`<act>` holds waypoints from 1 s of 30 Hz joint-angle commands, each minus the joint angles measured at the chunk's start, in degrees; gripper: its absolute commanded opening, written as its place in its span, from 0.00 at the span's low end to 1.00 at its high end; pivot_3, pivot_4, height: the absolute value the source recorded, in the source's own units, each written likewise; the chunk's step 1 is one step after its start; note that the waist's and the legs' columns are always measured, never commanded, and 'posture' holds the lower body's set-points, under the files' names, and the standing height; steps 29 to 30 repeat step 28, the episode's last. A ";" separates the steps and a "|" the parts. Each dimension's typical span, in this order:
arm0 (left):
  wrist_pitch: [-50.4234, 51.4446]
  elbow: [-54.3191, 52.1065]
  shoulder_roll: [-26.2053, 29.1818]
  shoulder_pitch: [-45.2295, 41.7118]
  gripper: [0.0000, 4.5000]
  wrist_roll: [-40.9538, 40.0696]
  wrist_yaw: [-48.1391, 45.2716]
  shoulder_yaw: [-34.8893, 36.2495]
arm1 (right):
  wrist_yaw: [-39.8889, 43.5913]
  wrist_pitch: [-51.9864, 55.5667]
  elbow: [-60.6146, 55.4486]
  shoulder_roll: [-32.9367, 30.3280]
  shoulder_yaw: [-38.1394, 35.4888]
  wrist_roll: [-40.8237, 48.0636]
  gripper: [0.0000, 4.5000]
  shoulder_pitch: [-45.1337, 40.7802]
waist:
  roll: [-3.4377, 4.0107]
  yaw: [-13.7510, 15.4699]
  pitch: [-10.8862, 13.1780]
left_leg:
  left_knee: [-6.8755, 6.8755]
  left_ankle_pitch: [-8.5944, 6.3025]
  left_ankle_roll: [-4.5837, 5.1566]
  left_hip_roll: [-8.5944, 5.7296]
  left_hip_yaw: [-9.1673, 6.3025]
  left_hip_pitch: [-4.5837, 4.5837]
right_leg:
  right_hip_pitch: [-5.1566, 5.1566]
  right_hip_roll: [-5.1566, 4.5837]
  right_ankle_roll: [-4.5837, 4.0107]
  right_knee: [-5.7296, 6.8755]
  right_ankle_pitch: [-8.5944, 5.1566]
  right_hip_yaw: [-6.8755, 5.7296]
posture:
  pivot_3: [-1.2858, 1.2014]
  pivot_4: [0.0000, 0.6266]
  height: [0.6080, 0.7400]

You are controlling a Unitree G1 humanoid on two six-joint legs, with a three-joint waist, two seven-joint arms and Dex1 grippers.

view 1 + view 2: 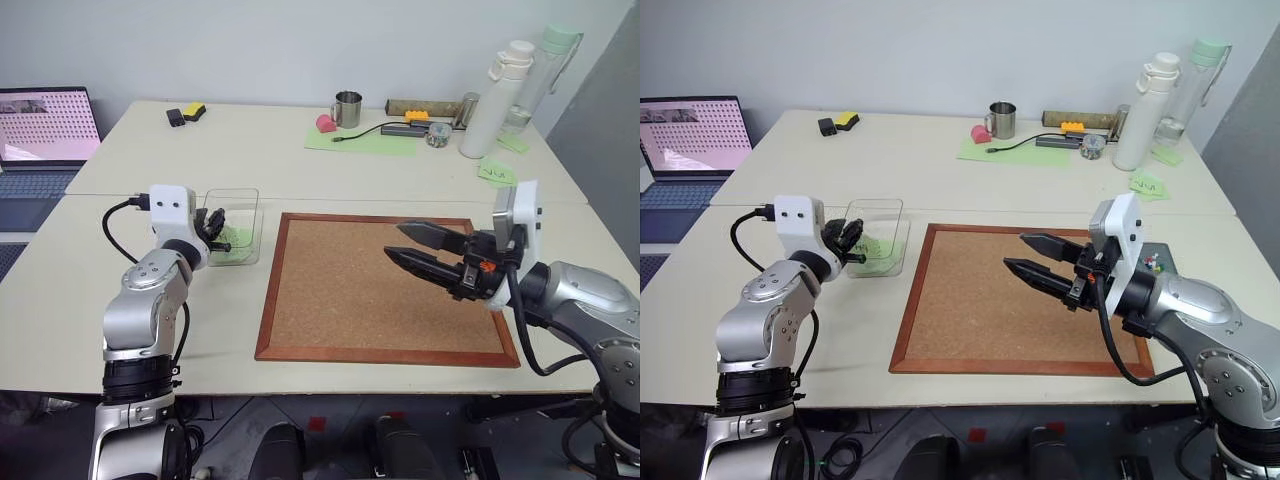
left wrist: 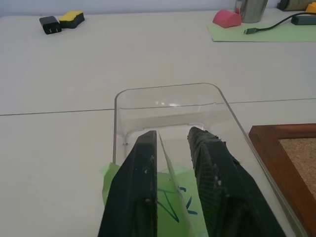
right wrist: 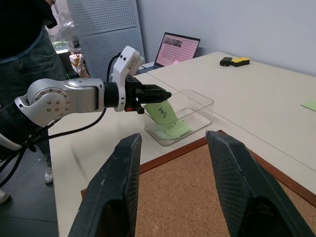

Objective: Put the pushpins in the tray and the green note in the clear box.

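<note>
Right end effector (image 1: 1025, 255) is hovering with fingers parted and empty over the wood-framed corkboard (image 1: 380, 290). Left end effector (image 3: 160, 94) is reaching into the clear rectangular plastic box (image 1: 238, 222), fingers slightly parted around the small light-green sticky note (image 3: 162, 112), standing tilted inside.

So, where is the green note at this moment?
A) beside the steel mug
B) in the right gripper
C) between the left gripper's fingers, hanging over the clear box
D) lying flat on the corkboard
C: the green note hangs between the fingers of the left gripper, over the clear box; the right gripper holds nothing, above the corkboard.
</note>
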 commanded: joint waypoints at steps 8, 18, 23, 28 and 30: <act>-2.27 -8.71 6.73 -0.49 0.80 -0.32 -8.53 -1.68 | -0.89 -3.38 0.31 -1.49 -2.98 -2.01 0.48 2.12 | 0.00 -0.02 0.00 | 0.00 0.00 0.00 0.00 -0.02 -0.01 | -0.01 0.02 0.00 0.00 0.00 -0.02 | 0.52 0.24 1.00; 5.27 -19.78 19.93 3.20 0.80 -12.17 -33.44 -8.09 | 6.79 -4.83 4.89 -10.33 -9.76 -5.97 0.48 11.04 | 0.00 -0.05 0.00 | -0.02 0.00 0.00 0.00 0.05 -0.02 | -0.02 -0.03 -0.01 -0.06 -0.02 0.01 | 0.52 0.24 1.00; 3.76 -19.93 22.18 5.21 0.80 -11.37 -37.36 -10.29 | 9.10 -5.43 5.05 -11.37 -12.11 -6.05 0.48 15.54 | 0.00 -0.19 0.00 | -0.02 0.00 0.00 -0.01 0.03 0.07 | -0.02 0.10 0.17 0.05 -0.17 0.02 | 0.52 0.24 1.00; 2.67 -19.52 22.84 5.78 0.80 -11.04 -39.49 -10.65 | 9.20 -5.76 4.32 -10.91 -12.96 -5.81 0.48 17.59 | 0.00 -0.19 0.00 | -0.01 0.00 0.00 0.00 0.04 0.07 | -0.02 0.13 0.17 0.05 -0.17 0.05 | 0.52 0.24 1.00; 2.67 -19.52 22.84 5.78 0.80 -11.04 -39.49 -10.65 | 9.20 -5.76 4.32 -10.91 -12.96 -5.81 0.48 17.59 | 0.00 -0.19 0.00 | -0.01 0.00 0.00 0.00 0.04 0.07 | -0.02 0.13 0.17 0.05 -0.17 0.05 | 0.52 0.24 1.00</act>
